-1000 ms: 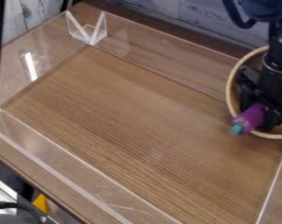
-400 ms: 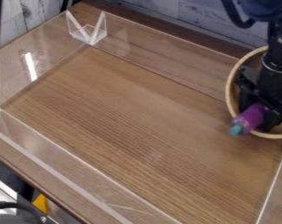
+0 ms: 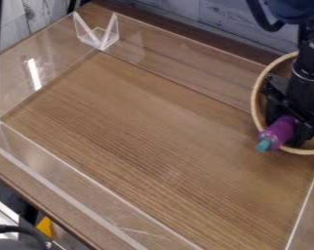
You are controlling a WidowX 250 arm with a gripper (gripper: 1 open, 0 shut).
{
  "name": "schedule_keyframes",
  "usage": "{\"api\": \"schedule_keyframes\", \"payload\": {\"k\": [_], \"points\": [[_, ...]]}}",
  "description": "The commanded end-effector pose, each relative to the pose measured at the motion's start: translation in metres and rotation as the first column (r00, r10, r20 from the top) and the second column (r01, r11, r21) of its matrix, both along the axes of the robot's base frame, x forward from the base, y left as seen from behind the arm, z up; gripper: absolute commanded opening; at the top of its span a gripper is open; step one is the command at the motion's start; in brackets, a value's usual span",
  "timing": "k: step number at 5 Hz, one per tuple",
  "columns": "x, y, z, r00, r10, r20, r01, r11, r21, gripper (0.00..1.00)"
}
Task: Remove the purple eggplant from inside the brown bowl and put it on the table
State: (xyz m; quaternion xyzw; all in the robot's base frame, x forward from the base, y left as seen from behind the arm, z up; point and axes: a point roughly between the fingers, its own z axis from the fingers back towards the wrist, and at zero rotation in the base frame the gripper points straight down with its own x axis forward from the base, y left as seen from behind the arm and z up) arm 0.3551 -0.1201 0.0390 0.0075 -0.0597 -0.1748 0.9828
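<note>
Only a very slight shift of the dark gripper has taken place since the earlier frame, at the right edge of the view; the purple eggplant shows in nearly the same spot beside it.

The arm comes in from the upper right, partly cut off by the edge of the picture, and reaches down over the brown bowl. Its pincer points downward, with the dark fingers low over the bowl and covering much of its interior. The pincer is open by the purple eggplant's upper end, not yet gripping it; any contact points are lost among the dark parts.

From the fingers, the eggplant slants down and to the left in the view, its teal-green stem cap at the lower end, away from the pincer. The body crosses in front of the bowl's near-left rim. Whether it touches that rim cannot be told.

The bowl's rim curves around the left and lower sides of the pincer. The table spreads out to the left of the pincer and below it in the view. Compared with the earlier frame, the bowl and the table look unchanged.
</note>
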Motion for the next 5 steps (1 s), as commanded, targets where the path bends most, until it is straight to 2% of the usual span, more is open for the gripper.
{"api": "schedule_keyframes", "payload": {"k": [1, 3, 5], "points": [[0.006, -0.003, 0.031, 0.997, 0.003, 0.083, -0.001, 1.0, -0.028, 0.0], [0.007, -0.004, 0.031, 0.996, 0.012, 0.089, -0.009, 0.999, -0.032, 0.0], [0.003, 0.001, 0.049, 0.993, 0.048, 0.111, -0.042, 0.998, -0.056, 0.0]]}}
